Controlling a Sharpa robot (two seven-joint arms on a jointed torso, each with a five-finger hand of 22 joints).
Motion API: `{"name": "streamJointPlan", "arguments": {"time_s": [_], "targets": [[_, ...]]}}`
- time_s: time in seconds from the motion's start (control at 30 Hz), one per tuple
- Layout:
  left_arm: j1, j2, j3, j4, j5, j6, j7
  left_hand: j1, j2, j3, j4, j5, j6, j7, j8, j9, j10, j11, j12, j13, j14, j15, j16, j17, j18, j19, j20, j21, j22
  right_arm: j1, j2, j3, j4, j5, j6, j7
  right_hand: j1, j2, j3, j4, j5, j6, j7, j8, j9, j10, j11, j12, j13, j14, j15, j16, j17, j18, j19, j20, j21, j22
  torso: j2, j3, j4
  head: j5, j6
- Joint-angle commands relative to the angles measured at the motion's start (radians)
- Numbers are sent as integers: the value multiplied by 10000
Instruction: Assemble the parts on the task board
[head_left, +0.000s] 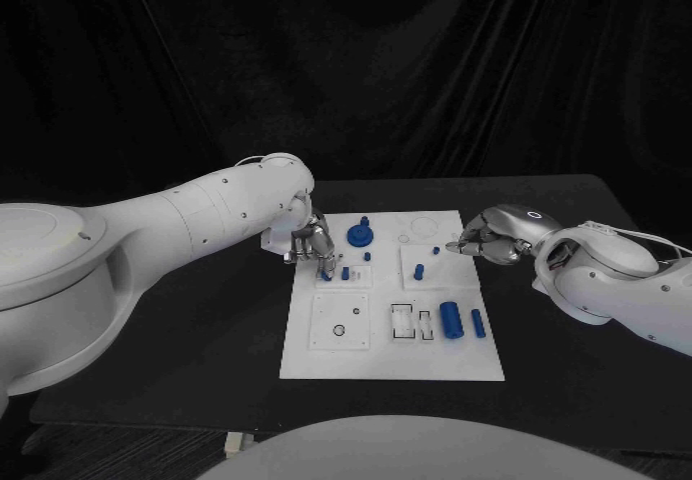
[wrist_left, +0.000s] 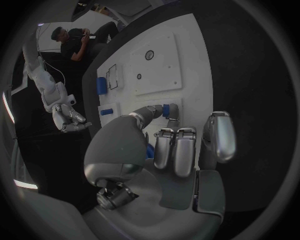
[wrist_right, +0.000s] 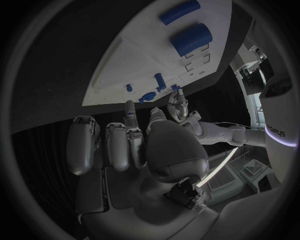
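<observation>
The white task board (head_left: 392, 350) lies mid-table, also in the left wrist view (wrist_left: 162, 65) and the right wrist view (wrist_right: 144, 65). My left hand (head_left: 310, 244) hovers over the board's upper left. Its thumb and a finger pinch a small blue peg (wrist_left: 166, 110), seen below the fingertips (head_left: 326, 271). My right hand (head_left: 485, 243) sits at the board's upper right edge with fingers curled (wrist_right: 115, 145) and nothing visible in them. A small blue piece (head_left: 434, 250) stands just left of its fingertips. A blue round part with a post (head_left: 361, 235) stands near the left hand.
A thick blue cylinder (head_left: 451, 320) and a thinner one (head_left: 477, 322) lie on the board's lower right beside rectangular slots (head_left: 413, 320). More blue pegs (head_left: 418, 270) stand mid-board. A square plate with a black ring (head_left: 340, 326) sits lower left. Black table surrounds the board.
</observation>
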Motion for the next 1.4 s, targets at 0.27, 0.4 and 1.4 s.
{"name": "streamJointPlan", "arguments": {"time_s": [0.27, 0.4, 1.4], "targets": [[-126, 39, -7, -85, 17, -55, 66, 21, 142, 1188, -1236, 30, -8, -49, -78, -7, 821, 64, -6, 2442, 1065, 83, 27, 2635, 70, -39, 41, -40, 1731, -21, -12, 7, 19, -21, 45, -77, 73, -6, -7, -51, 50, 82, -22, -58, 12, 1066, 66, 33, 2615, 468, 56, -61, -28, 112, 218, 58, -84, 1841, 1, 1, 0, 0, 2], [-132, 21, -7, -97, 17, -82, 65, 26, 163, 1201, -1249, 48, -8, -43, -93, -12, 821, 69, -6, 2442, 1065, 86, 27, 2635, 69, -39, 44, -34, 1733, -21, -9, 6, 17, -21, 47, -77, 75, -5, -8, -48, 49, 84, -22, -59, 13, 1066, 67, 33, 2615, 463, 56, -71, -53, 117, 210, 59, -105, 1834, 1, 1, 3, -5, 2], [-134, -108, -7, 39, 17, -582, 152, 18, 233, 1230, -1264, 128, 12, -27, -126, -20, 842, 85, 10, 2461, 1065, 98, 27, 2635, 64, -33, 53, -9, 1740, -30, 1, 6, -25, -21, 69, -65, 86, -4, -14, -38, 47, 87, -20, -64, 15, 1066, 68, 33, 2615, 451, 60, -99, -110, 123, 200, 61, -138, 1824, -5, 2, 1, -7, 2]]}}
